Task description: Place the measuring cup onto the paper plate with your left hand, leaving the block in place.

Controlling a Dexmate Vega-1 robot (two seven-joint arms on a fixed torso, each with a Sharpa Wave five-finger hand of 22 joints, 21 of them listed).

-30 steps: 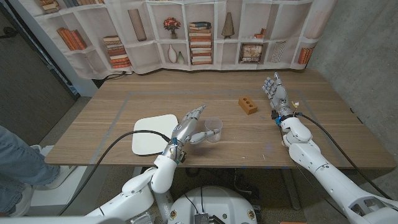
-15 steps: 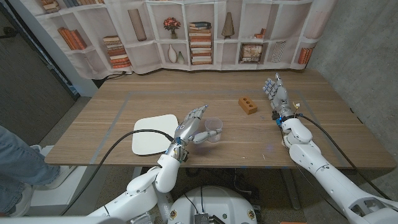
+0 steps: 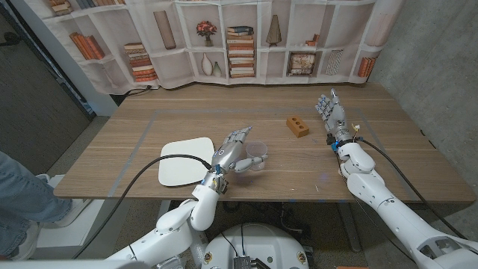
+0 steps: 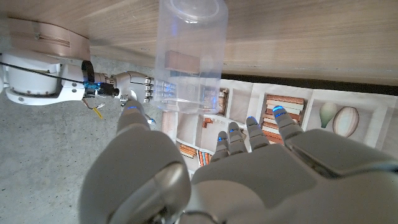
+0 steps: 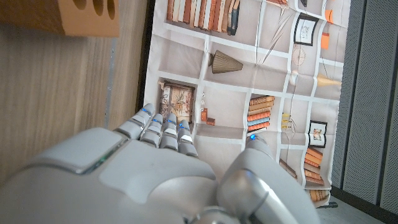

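head view, clear measuring cup (image 3: 255, 155) upright w/ nothing visible inside, beside left hand (image 3: 232, 152)

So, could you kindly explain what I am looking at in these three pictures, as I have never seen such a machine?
It is a two-armed robot at a wooden table. One picture looks down from its head; the other two come from cameras on its wrists, so they appear turned. On the table lie a white paper plate, a clear measuring cup and an orange block with holes. The left hand is at the cup, fingers open, not gripping it. The right hand waits beside the block, holding nothing.
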